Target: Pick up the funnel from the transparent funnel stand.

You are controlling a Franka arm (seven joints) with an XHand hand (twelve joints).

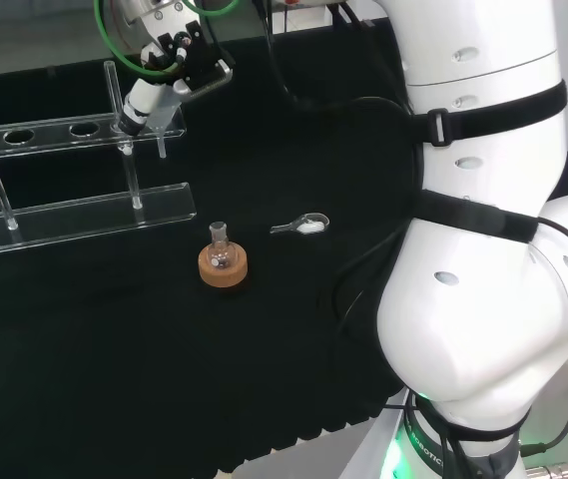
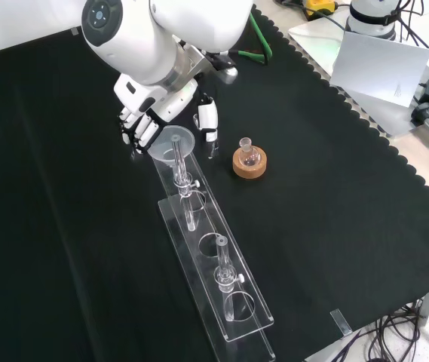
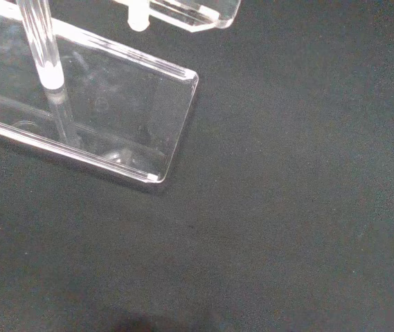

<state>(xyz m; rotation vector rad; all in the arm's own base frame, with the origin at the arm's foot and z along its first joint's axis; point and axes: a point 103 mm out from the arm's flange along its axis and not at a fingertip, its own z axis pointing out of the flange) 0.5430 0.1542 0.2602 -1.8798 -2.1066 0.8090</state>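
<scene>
Funnel [image 2: 175,143] seated in the end hole of the transparent funnel stand [image 2: 229,302], at the far end in the front view, wide mouth up, stem down through the top shelf. Hand [image 2: 145,124] right at that end, fingers [image 2: 140,134] just beside the funnel's rim on the left in the front view, thumb [image 2: 207,117] on the other side, partly curled but apparently not yet closed on anything; actual contact with the rim hard to tell. Small flask [image 1: 220,247] on a cork ring [image 1: 223,269] near the stand, a spoon [image 1: 301,227] with white powder farther right in the head view. Likely best: close on the cone from both sides below the rim, then lift straight up until the stem clears the hole, no tilting, no sideways drag. Risk: a skewed pull jamming the stem against the shelf and shifting the light stand, or nudging the flask.
</scene>
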